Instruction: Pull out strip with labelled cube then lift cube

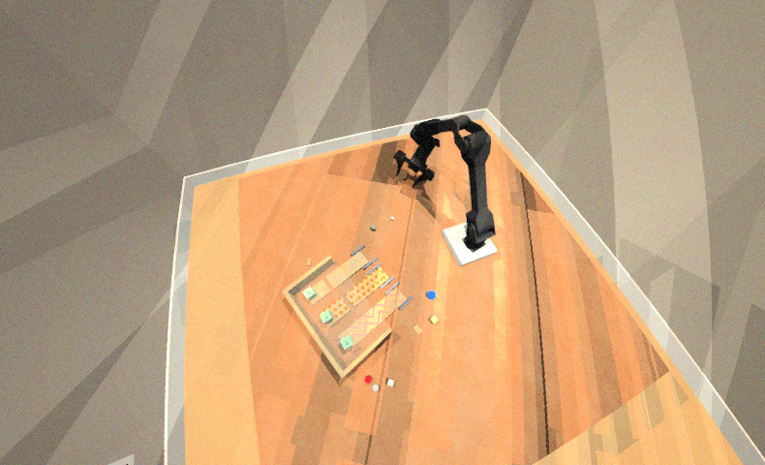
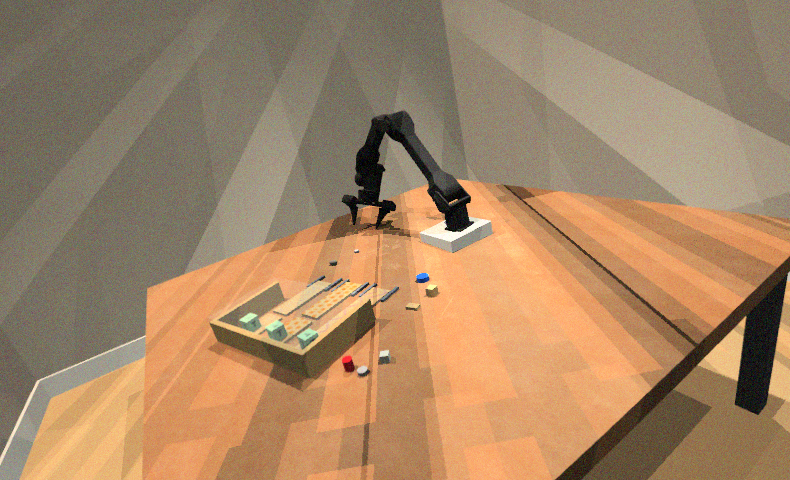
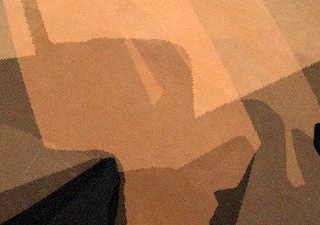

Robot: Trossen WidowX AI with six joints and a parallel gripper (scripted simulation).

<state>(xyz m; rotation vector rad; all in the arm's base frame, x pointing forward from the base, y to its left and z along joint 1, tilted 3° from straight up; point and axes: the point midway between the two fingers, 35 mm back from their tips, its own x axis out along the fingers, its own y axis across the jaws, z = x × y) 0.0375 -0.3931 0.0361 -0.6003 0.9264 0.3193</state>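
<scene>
A wooden tray (image 1: 366,355) (image 2: 341,339) holds three strips with a mint cube at each far end. The plain strip (image 1: 349,270) (image 2: 303,298) and the orange-dotted strip (image 1: 366,286) (image 2: 335,298) each show a break; the zigzag strip (image 1: 375,314) looks unbroken. The cubes are at the plain strip (image 1: 309,293) (image 2: 249,321), dotted strip (image 1: 325,316) (image 2: 275,329) and zigzag strip (image 1: 346,342) (image 2: 307,337). They carry dark marks too small to read. My gripper (image 1: 407,179) (image 2: 366,226) is open and empty, above the table away from the tray.
Blue-grey bars (image 1: 405,302) (image 2: 389,293) stand at the strips' near ends. A blue disc (image 1: 431,294) (image 2: 422,277) and yellow cube (image 1: 434,319) (image 2: 431,290) lie between tray and arm base. A red cylinder (image 1: 368,379) (image 2: 348,364) stands outside the tray's corner, near small pale pieces.
</scene>
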